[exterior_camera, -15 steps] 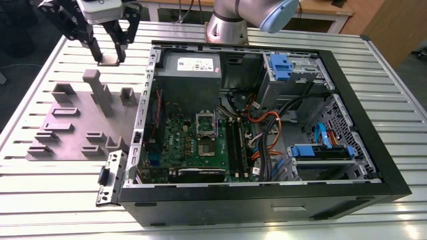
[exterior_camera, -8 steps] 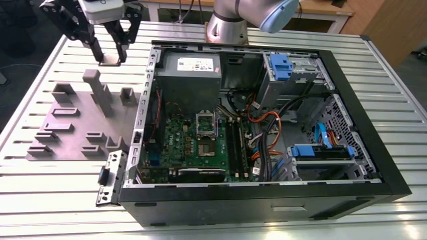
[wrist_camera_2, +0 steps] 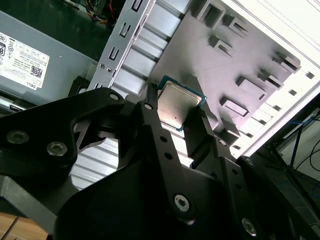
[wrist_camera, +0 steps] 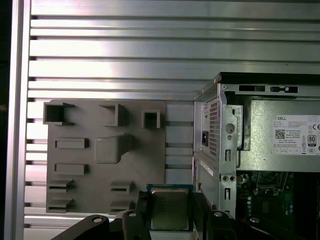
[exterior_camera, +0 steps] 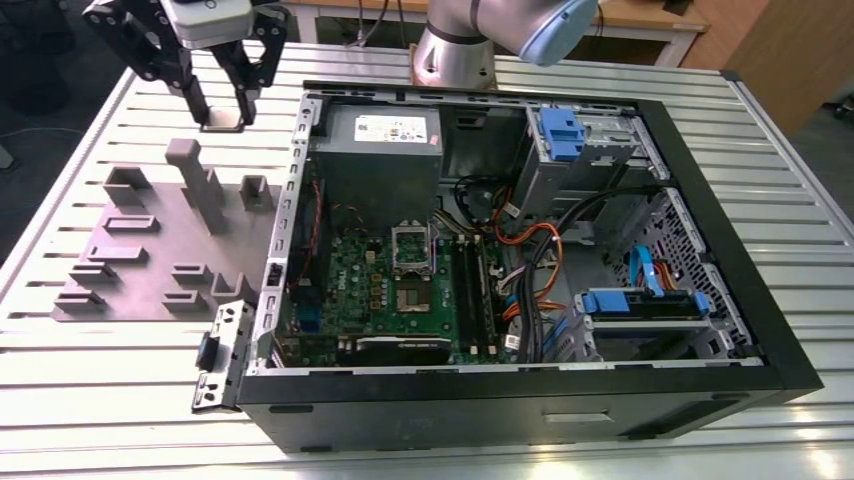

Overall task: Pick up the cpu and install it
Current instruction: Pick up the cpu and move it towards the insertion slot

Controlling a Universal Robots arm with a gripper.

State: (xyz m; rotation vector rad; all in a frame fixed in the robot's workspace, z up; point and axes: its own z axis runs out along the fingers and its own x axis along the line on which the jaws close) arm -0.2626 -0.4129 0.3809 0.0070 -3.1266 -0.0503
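1. The gripper (exterior_camera: 223, 116) is seen at the exterior view's upper left, above the slatted metal table (exterior_camera: 107, 420).
2. The jaws are drawn narrow and are clamped on the cpu (wrist_camera_2: 178, 103), which is gripped by two opposite edges between the black fingers (wrist_camera_2: 150, 117).
3. In the first wrist view the cpu (wrist_camera: 169, 209) is shown with its pale silver-grey top facing the camera and a thin green rim around it; a finger is pressed against each side.
4. The cpu is held in the air, clear of the table and apart from everything below it.
5. A grey fixture plate (exterior_camera: 134, 255) with raised blocks and pockets is laid on the table, on the exterior view's left of the case and near the gripper.
6. An open computer case (exterior_camera: 787, 350) is laid on its side on the table, to the exterior view's right of the gripper.
7. Inside the case a green motherboard (exterior_camera: 360, 285) is seen, with a silver socket frame (exterior_camera: 411, 250) on it, well apart from the cpu.
8. A grey power supply (exterior_camera: 380, 150) is mounted in the case, in the corner nearest the gripper.
9. Orange, black and blue cables (exterior_camera: 534, 250) are bundled inside the case, on the exterior view's right of the motherboard.
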